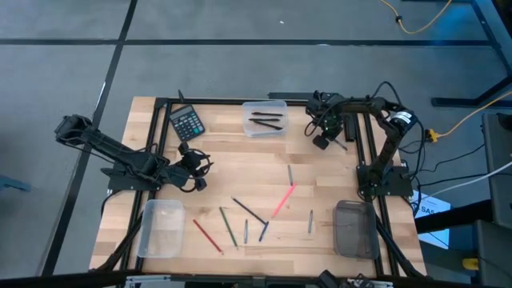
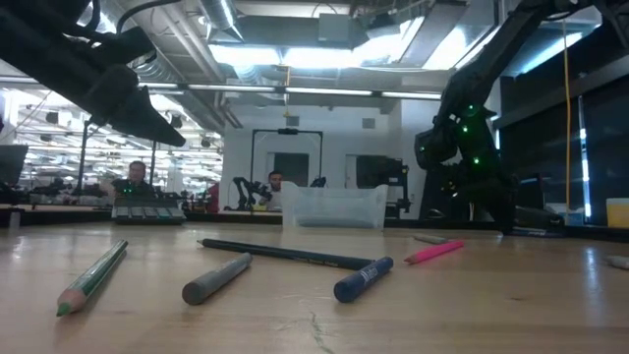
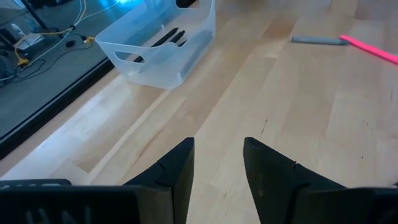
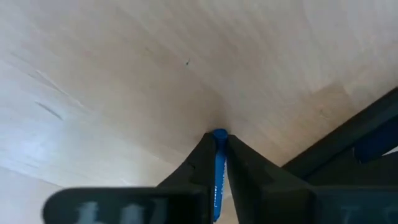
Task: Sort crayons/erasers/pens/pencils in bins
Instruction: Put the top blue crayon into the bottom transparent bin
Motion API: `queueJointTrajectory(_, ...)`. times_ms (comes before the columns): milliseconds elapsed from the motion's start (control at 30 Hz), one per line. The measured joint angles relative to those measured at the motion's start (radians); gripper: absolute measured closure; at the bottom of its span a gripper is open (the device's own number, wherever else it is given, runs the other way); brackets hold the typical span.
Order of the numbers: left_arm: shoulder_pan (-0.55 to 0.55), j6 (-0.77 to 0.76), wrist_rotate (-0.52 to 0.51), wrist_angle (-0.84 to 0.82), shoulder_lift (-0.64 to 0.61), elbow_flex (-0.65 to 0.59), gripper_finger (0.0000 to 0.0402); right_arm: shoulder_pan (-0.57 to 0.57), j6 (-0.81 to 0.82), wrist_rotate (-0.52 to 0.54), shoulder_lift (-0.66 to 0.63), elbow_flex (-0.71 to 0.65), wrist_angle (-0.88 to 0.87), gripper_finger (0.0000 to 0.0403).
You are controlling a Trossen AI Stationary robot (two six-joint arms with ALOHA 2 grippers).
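My right gripper stands at the table's far right, fingers pointing steeply down, shut on a blue stick. To its left a clear bin holds black sticks. My left gripper hovers open over the left middle of the table, with nothing between its fingers. Loose on the wood lie several sticks: pink, black, green, red and grey. My right gripper pinches the blue stick between its two fingers, coming from above. The stick's rounded end shows just past the fingertips, close to the tabletop. Whether that end rests on the wood or hangs just clear, I cannot tell.
A second clear bin stands near left, and a dark grey bin near right. A black calculator lies at the far left. A black frame rail runs beside my right gripper. People sit in the room behind the table.
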Motion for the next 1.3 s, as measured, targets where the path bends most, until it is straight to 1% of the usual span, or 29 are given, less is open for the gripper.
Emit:
queueJointTrajectory(133, 0.000, 0.007, -0.022, 0.000, 0.000, 0.000, 0.0269, 0.035, -0.001, 0.017, 0.001, 0.003, -0.012, 0.0366)
queueJointTrajectory(233, 0.000, 0.007, -0.025, 0.000, 0.000, 0.000, 0.0269, 0.070, 0.023, -0.011, 0.006, 0.020, -0.046, 0.0366)
queueJointTrajectory(300, 0.000, 0.007, -0.025, 0.000, 0.000, 0.000, 0.0269, 0.102, 0.044, -0.029, 0.006, 0.043, -0.055, 0.0366)
queueJointTrajectory(433, 0.000, 0.007, -0.031, 0.000, 0.000, 0.000, 0.0269, 0.177, 0.087, -0.018, 0.005, 0.073, -0.045, 0.0366)
queueJointTrajectory(533, 0.000, 0.003, -0.034, 0.000, 0.000, 0.000, 0.0269, 0.243, 0.128, -0.014, 0.005, 0.079, 0.042, 0.0366)
queueJointTrajectory(700, 0.000, 0.000, -0.035, 0.001, 0.000, 0.000, 0.0269, 0.343, 0.130, -0.009, 0.004, 0.079, 0.131, 0.0366)
queueJointTrajectory(900, 0.000, 0.000, -0.058, 0.001, 0.000, 0.000, 0.0269, 0.437, 0.198, 0.100, 0.003, 0.079, 0.260, 0.0366)
queueJointTrajectory(1033, 0.000, -0.001, -0.058, 0.001, 0.000, 0.000, 0.0269, 0.497, 0.223, 0.110, 0.002, 0.080, 0.385, 0.0366)
queueJointTrajectory(1100, 0.000, -0.010, -0.057, 0.000, 0.000, 0.000, 0.0269, 0.532, 0.254, 0.148, 0.002, 0.080, 0.455, 0.0366)
queueJointTrajectory(1200, 0.000, -0.027, -0.057, 0.001, 0.000, 0.000, 0.0269, 0.585, 0.257, 0.184, 0.002, 0.080, 0.562, 0.0366)
queueJointTrajectory(1300, 0.000, -0.027, -0.052, 0.001, 0.000, 0.000, 0.0269, 0.632, 0.273, 0.184, 0.002, 0.097, 0.612, 0.0366)
